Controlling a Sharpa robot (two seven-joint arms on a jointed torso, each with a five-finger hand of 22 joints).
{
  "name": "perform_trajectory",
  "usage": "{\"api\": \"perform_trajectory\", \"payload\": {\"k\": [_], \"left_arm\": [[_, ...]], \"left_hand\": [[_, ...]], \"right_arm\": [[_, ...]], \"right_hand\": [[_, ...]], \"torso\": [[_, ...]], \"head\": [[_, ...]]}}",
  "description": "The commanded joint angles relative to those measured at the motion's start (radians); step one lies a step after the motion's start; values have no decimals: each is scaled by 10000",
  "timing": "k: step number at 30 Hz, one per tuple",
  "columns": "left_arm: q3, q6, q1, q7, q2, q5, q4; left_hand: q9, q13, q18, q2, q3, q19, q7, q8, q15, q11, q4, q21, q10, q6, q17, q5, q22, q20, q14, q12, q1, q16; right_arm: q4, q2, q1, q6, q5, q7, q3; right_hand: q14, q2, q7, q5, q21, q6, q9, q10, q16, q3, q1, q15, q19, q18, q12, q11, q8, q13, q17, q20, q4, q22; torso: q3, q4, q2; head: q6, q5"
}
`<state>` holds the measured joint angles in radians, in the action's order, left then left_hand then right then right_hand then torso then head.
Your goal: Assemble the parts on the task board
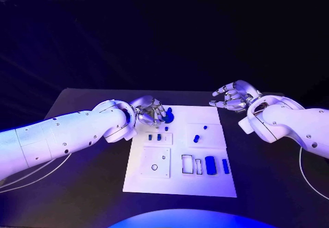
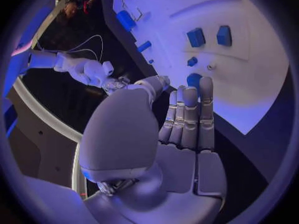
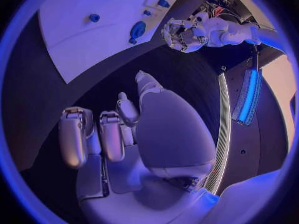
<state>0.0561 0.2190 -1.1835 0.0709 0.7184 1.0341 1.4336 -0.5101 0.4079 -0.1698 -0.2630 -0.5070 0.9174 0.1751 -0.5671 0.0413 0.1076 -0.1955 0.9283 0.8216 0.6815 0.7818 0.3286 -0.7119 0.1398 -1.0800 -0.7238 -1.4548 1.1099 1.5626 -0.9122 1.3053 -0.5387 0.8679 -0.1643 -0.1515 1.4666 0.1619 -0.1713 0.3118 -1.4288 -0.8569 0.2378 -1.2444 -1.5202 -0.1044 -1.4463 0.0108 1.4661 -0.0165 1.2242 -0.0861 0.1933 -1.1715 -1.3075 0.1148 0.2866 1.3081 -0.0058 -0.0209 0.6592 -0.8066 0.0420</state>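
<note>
The left hand (image 1: 152,113) is hovering over the far left corner of the task board (image 1: 206,187), its fingers (image 2: 190,115) held straight and close together, and they are touching or nearly touching a rounded blue part (image 1: 169,115) at their tips; whether they are gripping it I cannot tell. Just beyond that part, toward the robot, a tiny blue part (image 1: 166,128) is sitting, and then a pair of small blue parts (image 1: 154,137) in a raised plate. Further toward the right hand, an oblong blue part (image 1: 196,138) is lying near the board's middle, and two more blue parts (image 1: 210,165) are lying among the rectangular slots nearer the robot.

The right hand (image 1: 234,96) is hanging above the black table (image 1: 82,190) just off the board's far right corner, its fingers (image 3: 74,134) curling inward around nothing, well apart from every part.
</note>
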Motion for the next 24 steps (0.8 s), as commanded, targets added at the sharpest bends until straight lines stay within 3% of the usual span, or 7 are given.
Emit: {"api": "perform_trajectory", "payload": {"k": [1,6,8,13,15,18,24], "left_arm": [[33,283,54,-1174,-201,1907,-160],[97,-159,97,-901,-492,2929,-448],[112,-382,104,-736,-593,3252,-542],[131,-939,113,-376,-821,3808,-764],[134,-1092,113,-278,-904,3946,-850],[137,-1319,114,-129,-1036,4122,-978],[140,-1634,114,96,-1190,4317,-1126]], "left_hand": [[297,-312,-126,-132,-37,-129,-8,201,20,25,19,62,-131,75,-254,-60,-39,17,242,291,15,-26],[645,-663,-129,-242,143,-170,-91,372,59,63,-21,57,-181,384,-221,-112,-67,63,160,557,203,219],[733,-742,-133,-262,255,-148,-131,420,60,63,-33,55,-175,468,-181,-125,-67,71,84,601,267,315],[1016,-974,-139,-228,458,-31,-235,585,43,36,-18,107,-42,812,266,-109,-100,66,-356,682,256,841],[1066,-1014,-140,-221,473,-12,-245,622,41,33,-23,127,-14,866,351,-108,-114,60,-431,696,252,939],[1170,-1100,-139,-210,500,41,-256,693,30,20,-25,193,43,991,609,-107,-159,49,-652,724,227,1206],[1281,-1210,-138,-203,527,94,-266,751,24,16,-33,288,77,1174,790,-107,-227,35,-829,774,206,1464]], "right_arm": [[-15,1,-7,62,149,435,-6],[-63,31,-8,-74,129,619,-17],[-86,47,-9,-134,106,697,-22],[-133,84,-15,-314,-13,923,-30],[-143,94,-17,-437,-97,1067,-31],[-158,107,-19,-629,-258,1284,-33],[-166,112,-21,-775,-461,1452,-33]], "right_hand": [[598,47,9,37,414,-94,-11,387,184,-129,14,-19,144,-274,-482,23,44,521,-818,-9,9,1792],[138,132,86,63,2646,-156,16,1608,1122,-484,-7,-115,-846,-724,-2331,107,265,2535,821,-107,10,730],[-315,201,93,82,4356,-112,18,2332,2038,-727,28,-127,-1551,-1018,-3569,119,349,3851,2162,-124,11,-130],[-1721,427,40,101,9019,20,12,2507,5079,-1336,155,-69,-3233,-1662,-4794,52,528,5164,5709,-66,2,-2717],[-1995,546,24,126,9751,-23,33,2380,6537,-1763,139,-37,-3198,-1686,-5472,66,683,5934,6754,-71,-13,-3370],[-1972,687,-16,120,10394,40,29,2347,7549,-2211,143,0,-3142,-1660,-6077,-12,761,6583,7029,-43,-46,-3987],[-1863,836,-80,136,11039,133,35,2303,8613,-2625,280,69,-3026,-1651,-6687,-92,889,7313,7167,12,-116,-4662]], "torso": [[-10,4,8],[-2,11,13],[3,8,17],[16,6,14],[15,7,10],[9,8,15],[12,17,15]], "head": [[8,-18],[6,-27],[6,-34],[-1,-28],[-5,-27],[-12,-29],[-12,-30]]}}
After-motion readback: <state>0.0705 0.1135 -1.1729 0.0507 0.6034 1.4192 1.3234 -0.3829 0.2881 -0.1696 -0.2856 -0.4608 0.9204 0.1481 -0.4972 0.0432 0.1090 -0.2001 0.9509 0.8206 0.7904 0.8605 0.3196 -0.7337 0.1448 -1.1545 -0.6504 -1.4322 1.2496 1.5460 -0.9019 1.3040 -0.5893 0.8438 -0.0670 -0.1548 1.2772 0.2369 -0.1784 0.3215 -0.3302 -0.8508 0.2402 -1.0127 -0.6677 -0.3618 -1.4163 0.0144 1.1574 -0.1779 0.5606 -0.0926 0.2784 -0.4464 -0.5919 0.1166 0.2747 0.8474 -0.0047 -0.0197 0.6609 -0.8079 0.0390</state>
